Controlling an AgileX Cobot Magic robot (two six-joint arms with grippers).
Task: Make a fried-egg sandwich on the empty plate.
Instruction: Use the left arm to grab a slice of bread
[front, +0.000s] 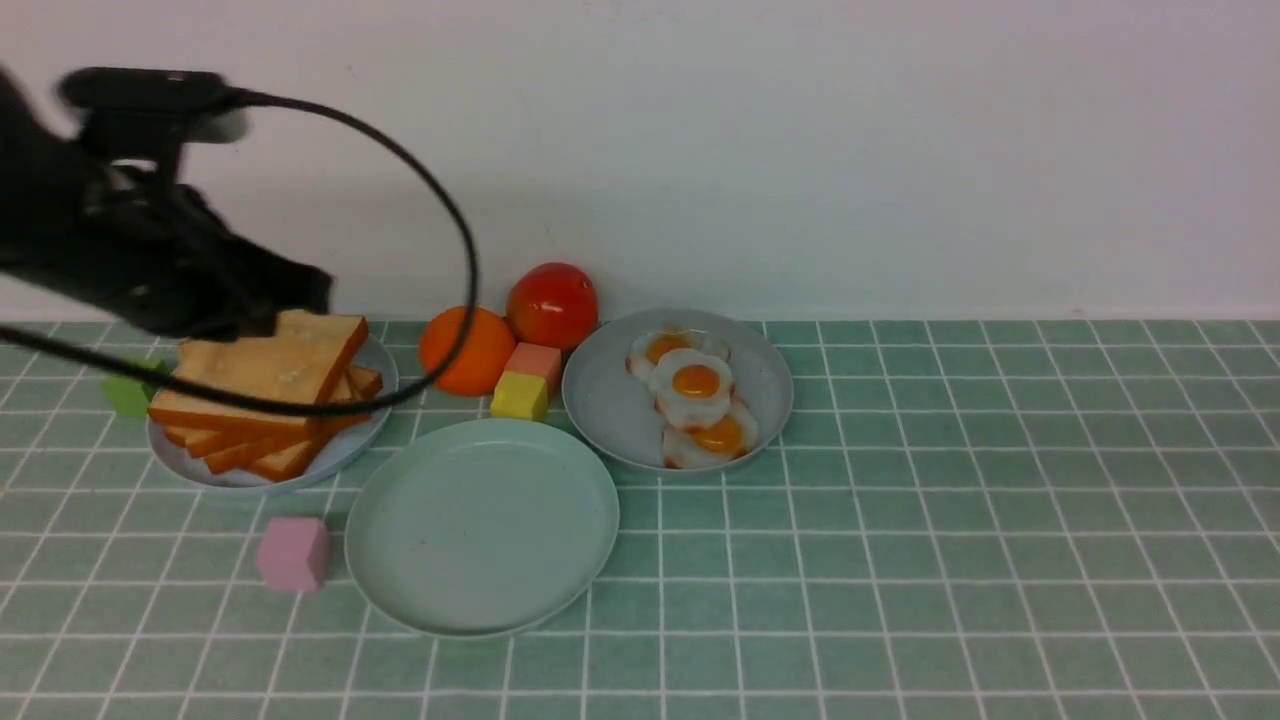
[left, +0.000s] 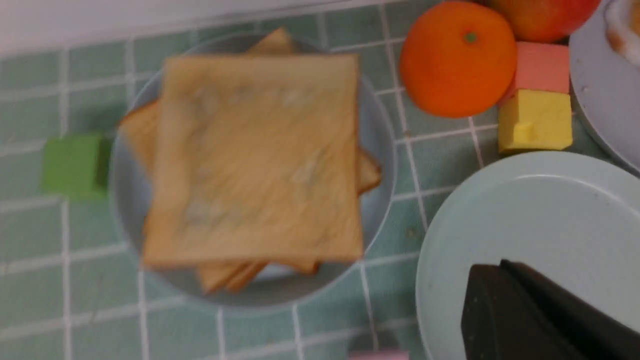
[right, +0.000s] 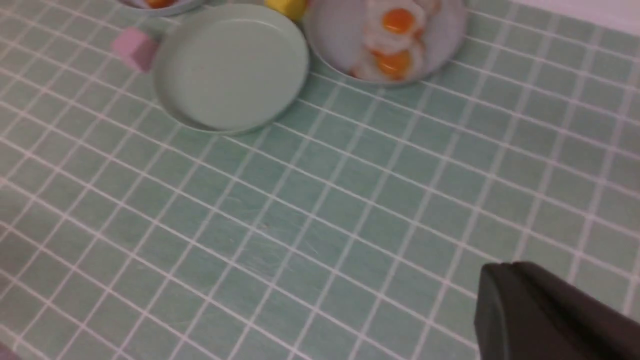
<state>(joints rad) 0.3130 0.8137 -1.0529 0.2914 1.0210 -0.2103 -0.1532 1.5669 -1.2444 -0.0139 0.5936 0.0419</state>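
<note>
The pale mint-green plate (front: 480, 525) lies empty at the table's front centre; it also shows in the left wrist view (left: 525, 210) and the right wrist view (right: 230, 65). A pile of toast slices (front: 265, 385) sits on a greyer plate (front: 345, 450) at the left, its top slice (left: 255, 155) tilted. Three fried eggs (front: 695, 385) lie on another grey plate (front: 610, 400) at the centre right. My left gripper (front: 300, 290) hangs high above the toast's side of the table, its jaws (left: 500, 270) shut and empty. My right gripper (right: 505, 270) is shut and empty over bare tiles.
An orange (front: 465, 350), a red fruit (front: 552, 305), a salmon block (front: 533, 360) and a yellow block (front: 520, 397) stand between the two grey plates. A pink cube (front: 292, 553) sits left of the mint plate, a green cube (front: 128, 392) left of the toast. The left arm's cable (front: 460, 230) loops over the toast.
</note>
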